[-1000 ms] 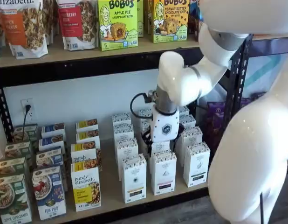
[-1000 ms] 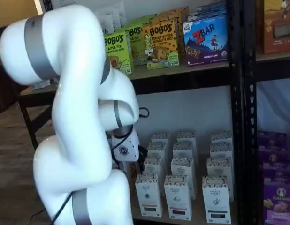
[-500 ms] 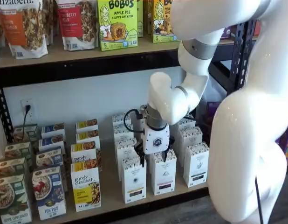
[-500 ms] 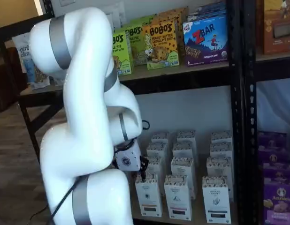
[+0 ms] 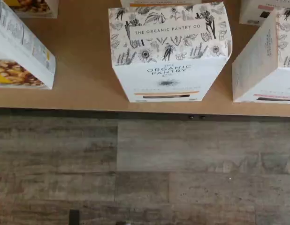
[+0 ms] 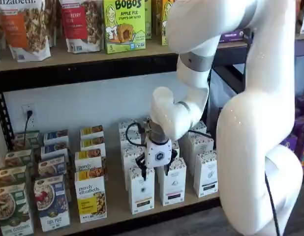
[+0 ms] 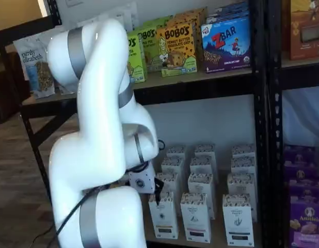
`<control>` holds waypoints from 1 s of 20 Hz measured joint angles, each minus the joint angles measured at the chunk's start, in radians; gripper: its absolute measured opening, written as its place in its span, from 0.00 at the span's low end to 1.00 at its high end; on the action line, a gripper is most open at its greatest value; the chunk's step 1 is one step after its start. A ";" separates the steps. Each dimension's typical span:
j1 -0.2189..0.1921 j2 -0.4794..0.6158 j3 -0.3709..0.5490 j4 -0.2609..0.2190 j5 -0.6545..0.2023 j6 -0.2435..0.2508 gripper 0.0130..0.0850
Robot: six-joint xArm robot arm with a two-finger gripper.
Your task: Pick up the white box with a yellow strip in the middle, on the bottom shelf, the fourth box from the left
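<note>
While I watch from my desk, the gripper (image 6: 154, 171) hangs over the front of the bottom shelf (image 6: 117, 201), its white body sitting just above the white box with a yellow strip (image 6: 141, 190). That box stands at the front edge of the shelf, at the head of its row, with a matching white box (image 6: 172, 181) just beside it, on the side away from the granola box (image 6: 90, 195). Two black fingers (image 6: 142, 171) show below the gripper body in a shelf view, one near the top of the target box and one near the top of the matching box, and I see a plain gap between them, so the fingers stand apart. They reach down to about the tops of the boxes; I cannot tell whether either one touches them.

From the other side, a shelf view shows a single black finger (image 7: 158, 195) at the top of the same box (image 7: 163, 215), with the gripper body (image 7: 142, 181) tucked against the big white arm (image 7: 97, 150).

Looking down through the wrist view, I see the box (image 5: 169, 49) from above, its flowered top facing the camera and an orange-yellow line across its front face. It sits right at the shelf lip (image 5: 88, 101), with grey wood flooring (image 5: 145, 168) beyond the lip. The matching box (image 5: 267, 61) stands near it, and the granola box (image 5: 23, 51) stands on its opposite side, well apart.
</note>
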 joint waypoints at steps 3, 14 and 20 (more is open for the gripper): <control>-0.007 0.040 -0.027 -0.032 -0.016 0.025 1.00; -0.028 0.160 -0.138 -0.131 -0.039 0.101 1.00; -0.036 0.223 -0.206 -0.170 -0.035 0.132 1.00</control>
